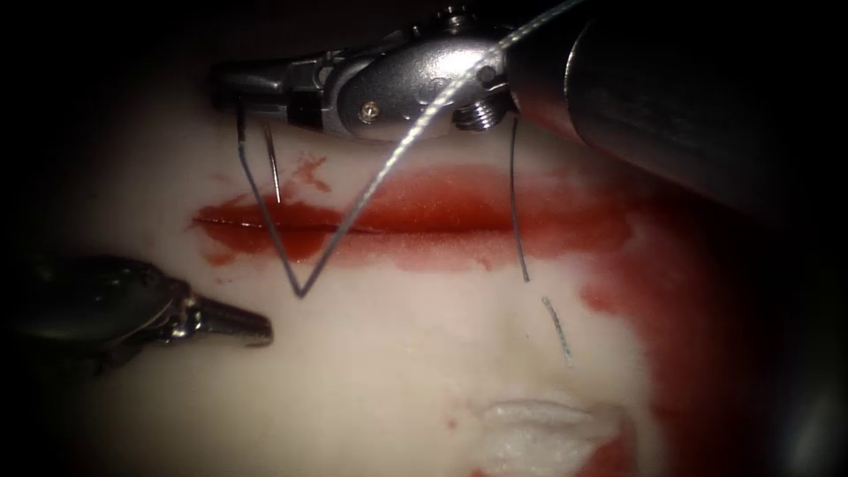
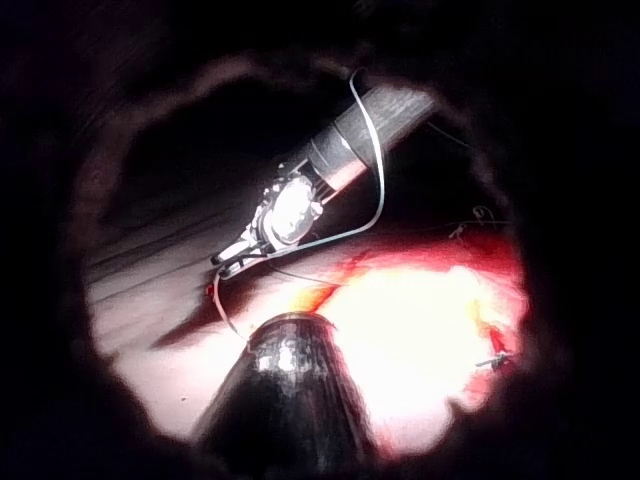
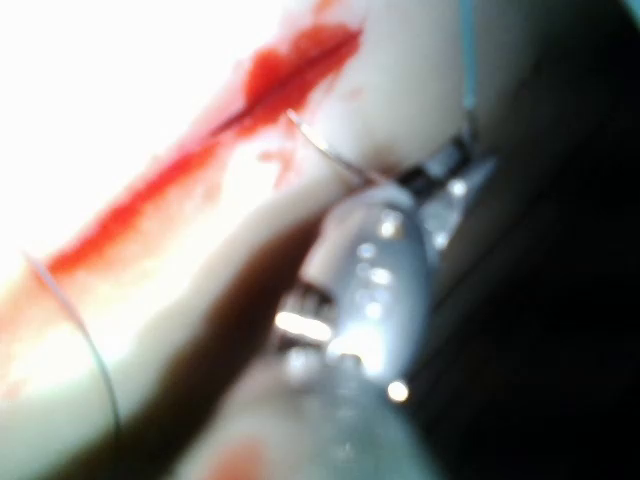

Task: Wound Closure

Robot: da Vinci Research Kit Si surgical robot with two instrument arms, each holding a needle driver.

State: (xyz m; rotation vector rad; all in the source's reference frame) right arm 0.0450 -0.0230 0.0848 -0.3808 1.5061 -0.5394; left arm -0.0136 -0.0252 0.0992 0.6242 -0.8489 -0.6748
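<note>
— Since you can't see my screens, ask away.

— What is each tool holding?

— My right tool (image 1: 228, 88) is clenched on the needle (image 1: 274, 168), gripping it close to one end. It lies on the far side of the cut (image 1: 424, 228), over its left end. My left tool (image 1: 254, 328) rests on the near side, at the left, jaws pressed together on nothing.

— Where does the needle sit?

— It hangs from the right tool's jaws, and its long axis runs from far to near. The free end points down at the far lip of the cut. I judge it is out of the tissue (image 1: 397, 362), with the point just short of the red fluid (image 1: 495, 199).

— And the thread?

— The thread (image 1: 353, 208) drops from the right tool's jaws and crosses the cut. It makes a sharp V on the near side, then climbs away to the far right. I can't tell whether the bottom of that V is in the tissue or lying on it.

— Which arm is closer to that V?

— The left one, I'd say. Its tip lies just left of the V and a little nearer to me, pointing right towards it. The needle lies across the cut from it, on the far side.

— Anything else?

— A dark strand (image 1: 517, 203) crosses the cut further right, and a cut end of thread (image 1: 556, 331) lies near it.
</note>
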